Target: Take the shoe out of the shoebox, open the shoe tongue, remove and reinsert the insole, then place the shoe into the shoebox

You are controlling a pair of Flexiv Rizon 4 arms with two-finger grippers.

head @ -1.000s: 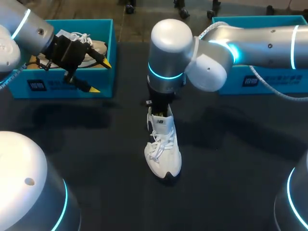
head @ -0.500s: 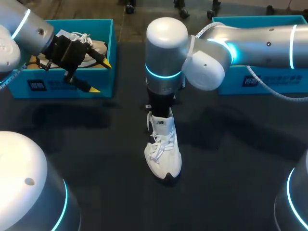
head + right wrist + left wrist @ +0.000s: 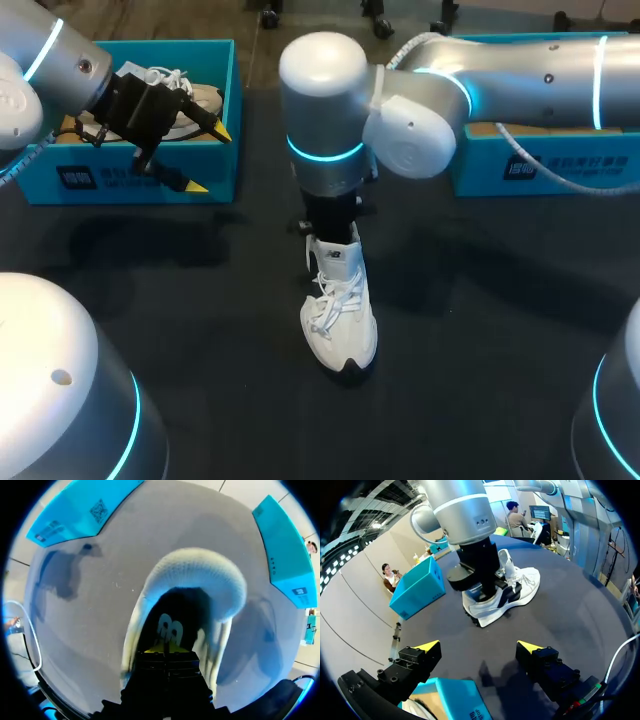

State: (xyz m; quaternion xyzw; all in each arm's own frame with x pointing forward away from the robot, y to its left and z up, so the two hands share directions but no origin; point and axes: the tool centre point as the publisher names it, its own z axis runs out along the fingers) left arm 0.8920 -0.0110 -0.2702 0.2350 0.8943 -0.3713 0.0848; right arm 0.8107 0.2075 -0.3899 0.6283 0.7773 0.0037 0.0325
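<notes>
A white laced shoe [image 3: 340, 310] stands upright in the middle of the black table, also seen in the left wrist view [image 3: 515, 587]. My right arm comes down onto its heel end. My right gripper [image 3: 165, 651] is shut, its yellow tips together inside the shoe's opening, just above the insole [image 3: 167, 630]; I cannot tell whether they pinch it. My left gripper [image 3: 210, 160] hangs open over the front wall of the left teal shoebox [image 3: 100, 180], with nothing between its fingers [image 3: 427, 645].
A second pale shoe [image 3: 190, 95] lies in the left shoebox. Another teal shoebox [image 3: 540, 165] stands at the back right, behind my right arm. Bare black tabletop [image 3: 200, 300] surrounds the standing shoe.
My right arm's wrist and elbow have swung to the left above the shoe. The shoe stays in place, and the left arm has not moved.
</notes>
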